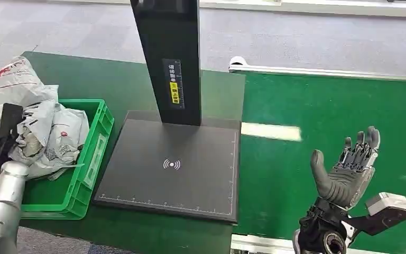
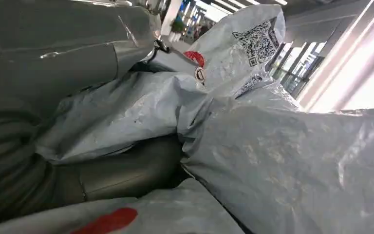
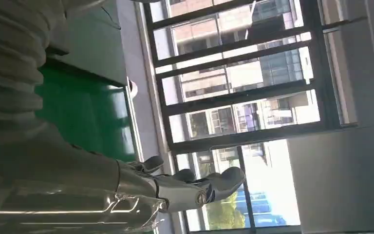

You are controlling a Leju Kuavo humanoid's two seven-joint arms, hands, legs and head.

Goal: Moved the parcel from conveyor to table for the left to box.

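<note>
Head view first: I see my right hand (image 1: 349, 169) raised palm-forward over the green conveyor belt (image 1: 328, 121), fingers spread and holding nothing — I judge it is parked there, waiting for a parcel to ride along. No parcel lies on the belt or on the flat black scanning platform with its upright black post (image 1: 174, 169); that platform sits between belt and bin, which makes it the natural hand-over spot. To the left, the green plastic crate (image 1: 92, 159) is heaped with crumpled grey plastic mailer parcels (image 1: 42, 127), so the task's things are in the box. My left silver forearm (image 1: 2, 196) reaches toward that heap, but the hand itself is hidden here.

Left wrist view: grey mailer parcels (image 2: 282, 165) press close around the camera, one with a QR label, another with red print. The left hand seems buried among them; I cannot tell whether it grips anything.

Right wrist view: the right hand (image 3: 195, 187) stretches out against a bright window (image 3: 253, 97), fingers extended and apart, empty — ready to close on whatever comes.
</note>
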